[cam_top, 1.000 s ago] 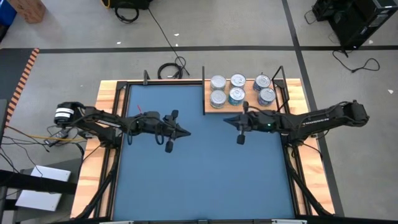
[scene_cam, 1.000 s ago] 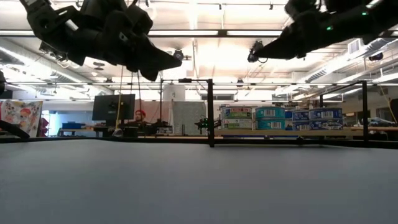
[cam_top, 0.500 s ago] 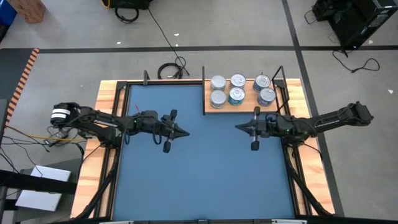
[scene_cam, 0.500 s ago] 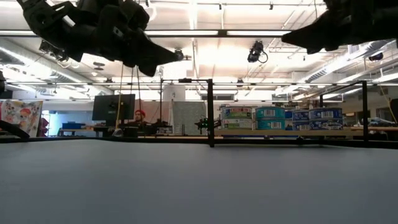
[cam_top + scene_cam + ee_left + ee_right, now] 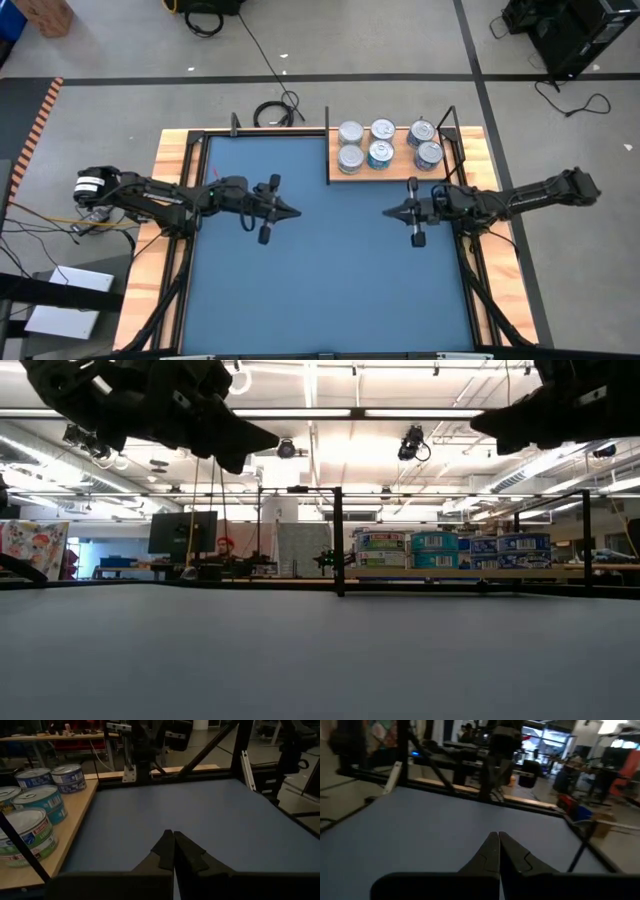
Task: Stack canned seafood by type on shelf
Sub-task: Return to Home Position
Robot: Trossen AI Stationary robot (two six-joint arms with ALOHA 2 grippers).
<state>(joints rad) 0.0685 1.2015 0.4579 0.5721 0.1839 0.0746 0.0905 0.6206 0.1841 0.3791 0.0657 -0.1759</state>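
Bench of pale wood [image 5: 172,150] carries a large blue mat [image 5: 330,290], which spreads out in front of and beside the flat light-brown wooden shelf [image 5: 400,174]. Every short round silver-lidded tin of canned seafood [image 5: 383,128] in view stands on that shelf, in six piles set as two rows of three. The left wrist view shows the piles two tins high and, as far as the labels can be read, bluish sits on bluish and greenish on greenish. That is the reason for the layout: like rests on like, so each kind has its own column. On that showing the sorting looks finished, and only parking the arms remains

The dark left arm [image 5: 180,195] reaches level over the mat, well apart from the shelf, its tip turned toward the other arm. The left jaws are closed on nothing, the two fingers [image 5: 165,851] pressed together. The dark right arm [image 5: 510,197] mirrors it, with its tip near the shelf's front edge but not touching it. The right jaws are likewise closed and empty, fingers [image 5: 490,854] meeting along their length. From bench height both arms hang high above the mat, so neither is placed to pick anything up. No tin looks at risk unless the right arm swings over the shelf
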